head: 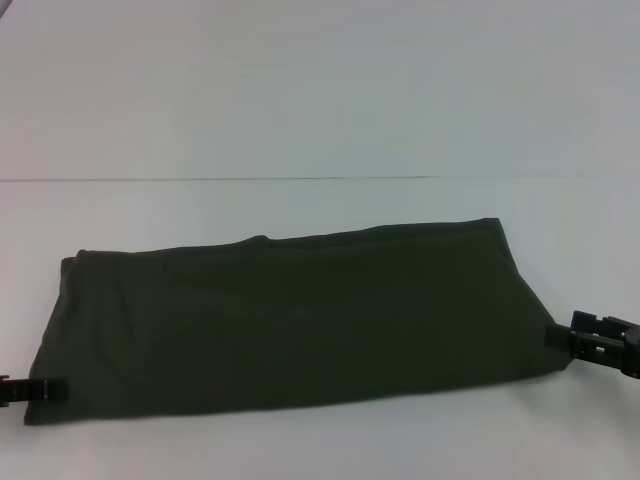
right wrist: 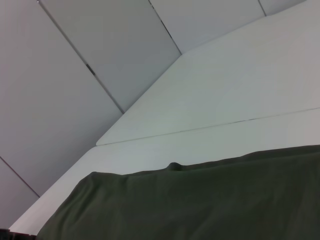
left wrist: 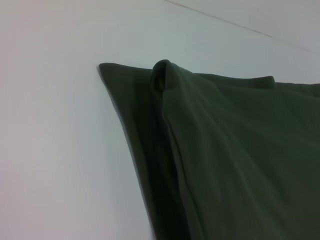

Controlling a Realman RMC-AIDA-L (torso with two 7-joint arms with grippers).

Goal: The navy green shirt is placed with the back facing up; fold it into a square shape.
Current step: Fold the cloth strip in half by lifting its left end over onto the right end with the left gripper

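White surface (head: 320, 100) all around, and your navy green shirt (head: 290, 320) lies across it already folded into a long band, left gripper (head: 40, 388) and right gripper (head: 585, 338) at its near corners, though whether the jaws are pinching fabric I can't tell, so the crosswise fold into a square is left.

navy green shirt (head: 290, 325), folded long band, lying flat

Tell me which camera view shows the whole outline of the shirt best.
The head view: the navy green shirt lies there as one long folded band, every edge visible on the white table. The left wrist view shows only one bunched corner, and the right wrist view only one edge.
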